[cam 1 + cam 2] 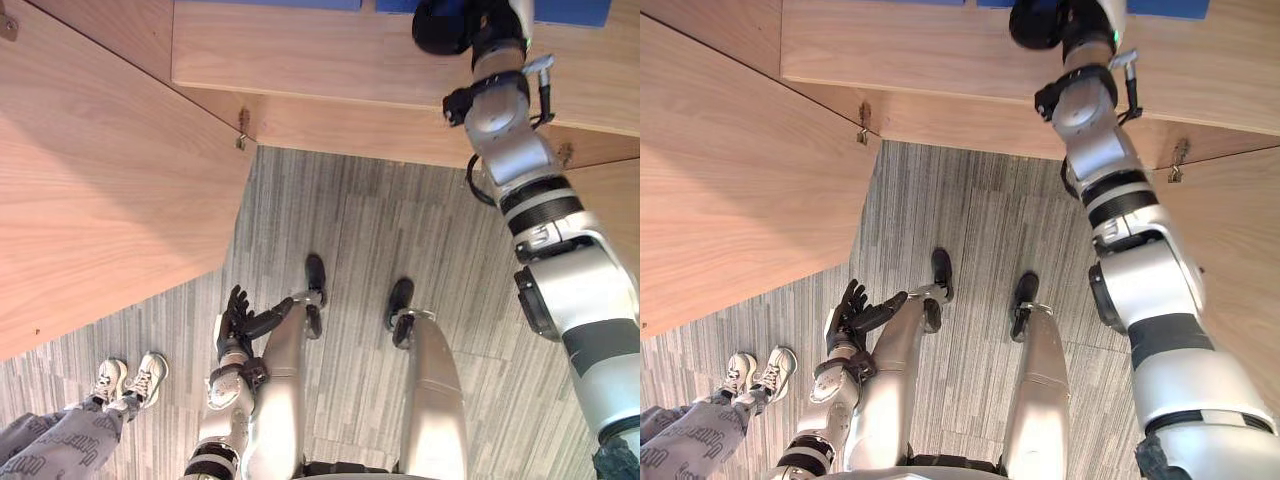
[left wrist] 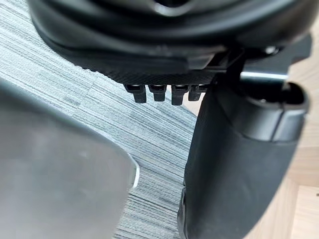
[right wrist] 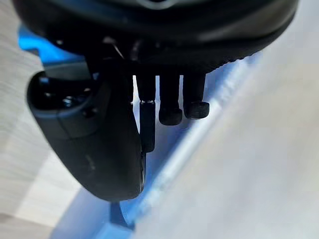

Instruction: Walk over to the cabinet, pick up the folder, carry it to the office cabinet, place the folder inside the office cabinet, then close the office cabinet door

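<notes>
Placement of the right hand [image 1: 450, 28] matters most here. It is stretched far forward over the wooden shelf [image 1: 330, 60] and sits on or just above the blue folder [image 1: 575, 10], which lies flat at the far edge of the shelf. Whether that hand has closed on the folder, I cannot tell. In the right wrist view the blue cover runs just past the hand, against pale board.

My judgement is that this is the folder-handling step at the shelf. Doing it well means keeping the hand square to the folder's long edge and taking the cover with an even hold, not at a corner, so that it does not twist. The folder should be kept level, clear of the second blue edge [image 1: 290, 4] to its left, and moved straight along the board.

The left hand [image 1: 240, 322] hangs low on the near side, spread and relaxed, holding nothing.

The folder looks thin, stiff and smooth, so probably slippery. The shelf and the open door [image 1: 100, 180] on the left are flat panels of light, matt wood grain with sharp straight edges, and there is a small metal hinge [image 1: 243, 128] where they meet. The floor [image 1: 360, 230] is grey carpet with fine stripes. A person's pale shoes [image 1: 130, 378] stand at the near left
</notes>
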Robot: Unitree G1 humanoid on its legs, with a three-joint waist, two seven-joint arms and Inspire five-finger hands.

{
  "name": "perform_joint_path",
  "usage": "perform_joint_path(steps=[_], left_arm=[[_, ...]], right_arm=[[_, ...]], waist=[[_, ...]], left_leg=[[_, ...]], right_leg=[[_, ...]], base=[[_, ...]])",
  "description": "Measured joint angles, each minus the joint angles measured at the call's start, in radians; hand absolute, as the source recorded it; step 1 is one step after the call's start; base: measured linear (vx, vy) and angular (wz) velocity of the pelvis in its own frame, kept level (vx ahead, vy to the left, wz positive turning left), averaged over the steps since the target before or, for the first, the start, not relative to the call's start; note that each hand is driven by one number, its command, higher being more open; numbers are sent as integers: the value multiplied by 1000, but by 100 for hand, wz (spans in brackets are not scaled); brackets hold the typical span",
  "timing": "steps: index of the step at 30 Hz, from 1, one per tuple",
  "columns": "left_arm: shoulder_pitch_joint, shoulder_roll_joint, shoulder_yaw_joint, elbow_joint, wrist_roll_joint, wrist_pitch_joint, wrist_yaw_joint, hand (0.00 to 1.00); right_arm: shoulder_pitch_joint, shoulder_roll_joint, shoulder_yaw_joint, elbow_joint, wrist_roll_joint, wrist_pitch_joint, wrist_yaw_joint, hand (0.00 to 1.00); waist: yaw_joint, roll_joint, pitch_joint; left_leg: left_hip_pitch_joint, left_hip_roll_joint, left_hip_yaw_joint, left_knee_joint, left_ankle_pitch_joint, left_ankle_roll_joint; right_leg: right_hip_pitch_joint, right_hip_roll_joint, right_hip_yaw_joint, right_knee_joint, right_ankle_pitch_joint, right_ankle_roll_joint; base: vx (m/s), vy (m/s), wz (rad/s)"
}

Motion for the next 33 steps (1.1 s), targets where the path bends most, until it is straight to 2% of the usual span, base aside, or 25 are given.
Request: perform_joint_path(steps=[3, 6, 9, 11, 12, 14, 15, 17, 19, 20, 21, 23, 25, 29, 33], left_arm=[[0, -9, -1, -12, -9, 0, 2, 100], [-2, -25, -1, -28, -17, -1, 3, 100], [-4, -36, -2, -29, -16, 1, 3, 100], [-4, -46, 0, -19, -15, 8, 1, 100], [-2, -46, 1, -14, -14, 13, 1, 100], [2, -47, 2, 16, -1, 26, -6, 100], [10, -46, 3, 27, 28, 29, -8, 100], [24, -45, 7, 43, 65, 38, -12, 100], [27, -37, 8, 88, 92, 46, -23, 100], [29, -24, 8, 125, 105, 52, -29, 100], [31, -13, 10, 179, 106, 58, -34, 100], [33, 2, 10, 240, 123, 69, -45, 100], [41, 11, 15, 277, 142, 80, -51, 100], [96, 11, 53, 321, 166, 95, -55, 100], [119, 13, 94, 355, 207, 100, -62, 100]], right_arm=[[-14, -18, -5, -1, 6, 0, -9, 0], [19, -33, -67, -44, 47, 0, -11, 0], [229, -47, -168, -316, 98, -7, -35, 0], [486, -36, -209, -573, 98, -36, -46, 0], [548, -23, -211, -621, 98, -51, -43, 0], [774, 60, -211, -765, 92, -101, -20, 0], [883, 123, -198, -811, 78, -132, 0, 100], [1035, 220, -169, -829, 61, -168, 40, 100], [1177, 297, -141, -796, 36, -175, 81, 100], [1247, 339, -133, -738, 34, -175, 115, 100], [1305, 374, -136, -650, 32, -174, 143, 100], [1365, 401, -156, -524, 24, -168, 165, 100], [1408, 425, -213, -412, 11, -163, 182, 100], [1476, 462, -394, -195, 43, -149, 189, 100], [1523, 470, -524, -124, 136, -148, 190, 100]], waist=[[0, 0, 0], [-2, 0, 0], [-6, 0, 0], [-9, 0, 0], [-9, 0, 0], [-13, -1, 0], [-22, -4, -2], [-36, -19, -10], [-44, -37, -20], [-52, -49, -34], [-62, -57, -72], [-82, -61, -111], [-93, -64, -129], [-119, -67, -210], [-133, -68, -262]], left_leg=[[4, 0, 0, -13, 9, -1], [9, 0, 2, -18, 12, -1], [28, 3, 6, -13, 12, -1], [71, 13, 13, -4, 3, -9], [90, 18, 15, -3, -5, -8], [172, 33, 25, -2, -36, -4], [215, 42, 34, -6, -50, -2], [283, 48, 52, -19, -62, -4], [362, 49, 70, -59, -61, -4], [412, 52, 84, -89, -59, -5], [447, 52, 93, -122, -51, -9], [503, 52, 115, -177, -39, -8], [567, 49, 150, -223, -34, -6], [704, 28, 229, -344, -18, 2], [806, 5, 294, -430, -5, 1]], right_leg=[[0, 0, -3, -3, 2, -3], [2, 0, -3, -5, 3, -5], [29, 1, -4, -14, 4, -3], [87, 8, -8, -32, 4, -3], [108, 13, -9, -38, 4, -3], [195, 29, -8, -65, 3, -2], [241, 38, -3, -86, 3, -1], [299, 46, 10, -108, 2, 0], [367, 58, 28, -150, 12, 9], [410, 68, 38, -188, 25, 11], [444, 79, 49, -239, 46, 14], [499, 93, 66, -324, 83, 21], [559, 104, 94, -399, 119, 29], [677, 113, 163, -564, 195, 52], [744, 111, 226, -648, 233, 60]], base=[[-3, -37, 5], [-1, -10, 0], [6, -5, -1], [27, -15, -6], [36, -18, -16], [19, -12, -23], [-4, -4, -22], [-4, -3, -27], [31, -7, -31], [54, 3, -39], [69, 15, -37], [138, 52, -41], [148, 85, -51], [119, 65, -51], [57, 64, -53]])
